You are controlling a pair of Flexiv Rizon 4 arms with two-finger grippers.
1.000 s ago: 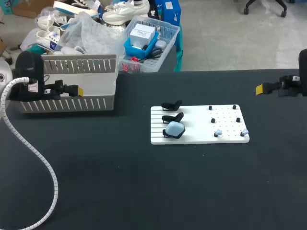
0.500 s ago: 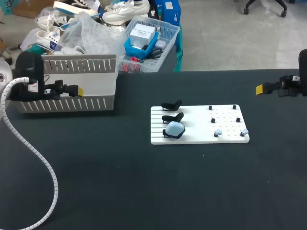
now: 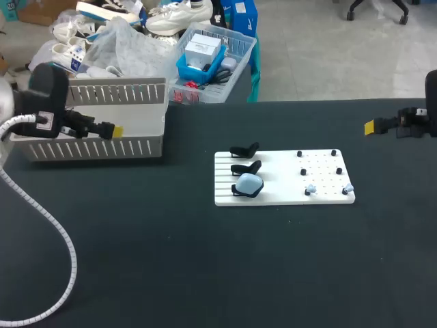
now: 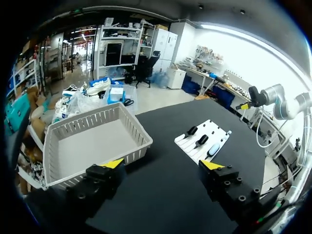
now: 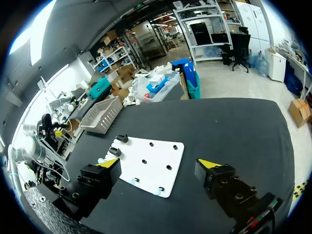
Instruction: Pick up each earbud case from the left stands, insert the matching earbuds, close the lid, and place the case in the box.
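Observation:
A white board (image 3: 283, 195) lies mid-table. Three black stands line its left side, and the front one holds a light blue earbud case (image 3: 247, 183). Two pale blue earbuds (image 3: 311, 188) sit on pegs at the board's right front. The grey slatted box (image 3: 102, 147) stands at the back left. My left gripper (image 3: 113, 129) hovers open over the box's front wall, holding nothing. Its wrist view shows the box (image 4: 124, 155), board (image 4: 220, 136) and case (image 4: 213, 149) ahead of the left gripper (image 4: 163, 165). My right gripper (image 3: 372, 126) hangs open at the far right, well away from the board (image 5: 151, 163).
The two rear stands (image 3: 244, 150) carry no case. Several black pegs (image 3: 317, 160) dot the board's right half. My left arm's white ribbed hose (image 3: 65, 242) loops over the table's left side. The right wrist view shows the earbuds (image 5: 134, 181) near the board's edge.
My left arm's wrist has shifted a little up and to the right over the box. The right arm, board and case have not moved.

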